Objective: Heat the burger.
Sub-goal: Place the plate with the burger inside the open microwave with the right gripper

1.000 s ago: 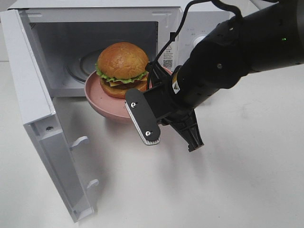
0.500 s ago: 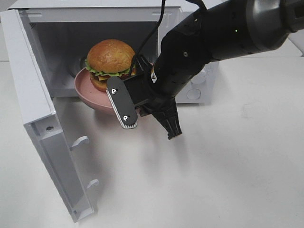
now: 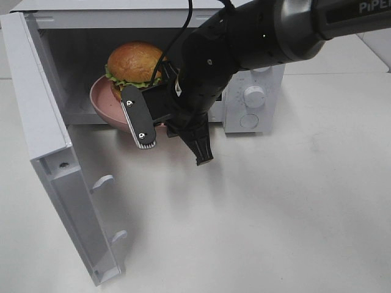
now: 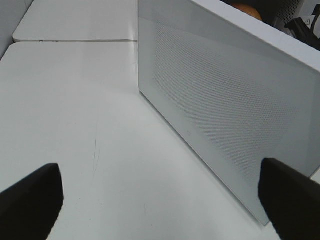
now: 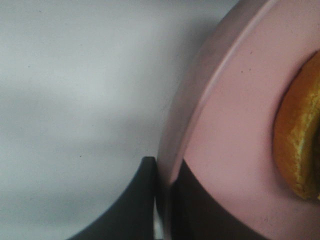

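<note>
Fingers (image 5: 134,202) pinch plate (image 5: 227,150) (w/ burger (image 3: 135,61)).

Lab: bare white tabletop (image 3: 293,213), microwave (image 3: 244,119)

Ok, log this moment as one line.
right gripper: shut on pink plate rim | burger: on plate, partly inside microwave | door: open | left gripper: open, empty

The right arm (image 3: 244,43) hides part of the burger (image 3: 131,61) — and much of the pink plate (image 3: 101,101).
</note>
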`<state>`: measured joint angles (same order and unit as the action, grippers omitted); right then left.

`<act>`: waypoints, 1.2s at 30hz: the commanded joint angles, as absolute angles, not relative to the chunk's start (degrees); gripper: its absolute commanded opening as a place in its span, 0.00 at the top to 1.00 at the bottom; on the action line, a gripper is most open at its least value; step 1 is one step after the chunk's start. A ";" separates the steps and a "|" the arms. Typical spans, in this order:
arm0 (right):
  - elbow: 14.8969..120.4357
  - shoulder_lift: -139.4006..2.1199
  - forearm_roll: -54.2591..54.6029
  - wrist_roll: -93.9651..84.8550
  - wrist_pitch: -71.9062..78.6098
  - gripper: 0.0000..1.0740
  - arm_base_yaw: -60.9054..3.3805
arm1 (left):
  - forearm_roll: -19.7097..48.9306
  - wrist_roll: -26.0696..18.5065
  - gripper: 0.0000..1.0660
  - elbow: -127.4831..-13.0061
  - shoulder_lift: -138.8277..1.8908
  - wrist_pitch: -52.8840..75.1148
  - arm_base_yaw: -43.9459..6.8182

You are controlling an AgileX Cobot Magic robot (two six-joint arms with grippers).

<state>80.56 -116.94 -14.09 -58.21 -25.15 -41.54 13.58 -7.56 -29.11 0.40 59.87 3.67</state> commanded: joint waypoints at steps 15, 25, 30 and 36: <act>96.49 -124.22 -18.62 -54.43 -28.59 1.00 -40.74 | 13.46 -7.56 0.08 -28.71 1.43 59.42 3.67; 102.16 -128.23 -19.88 -54.49 -29.56 1.00 -40.74 | 13.41 -7.56 0.08 -28.71 1.43 59.42 3.67; 104.97 -130.41 -19.88 -54.49 -29.45 1.00 -40.74 | 13.41 -7.56 0.08 -28.71 1.43 59.42 3.67; 108.58 -133.21 -19.42 -54.26 -29.51 1.00 -40.22 | 13.41 -7.56 0.08 -28.71 1.43 59.42 3.67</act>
<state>107.49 -134.01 -18.16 -54.66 -32.43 -40.62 13.58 -7.56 -29.11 0.40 59.87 3.67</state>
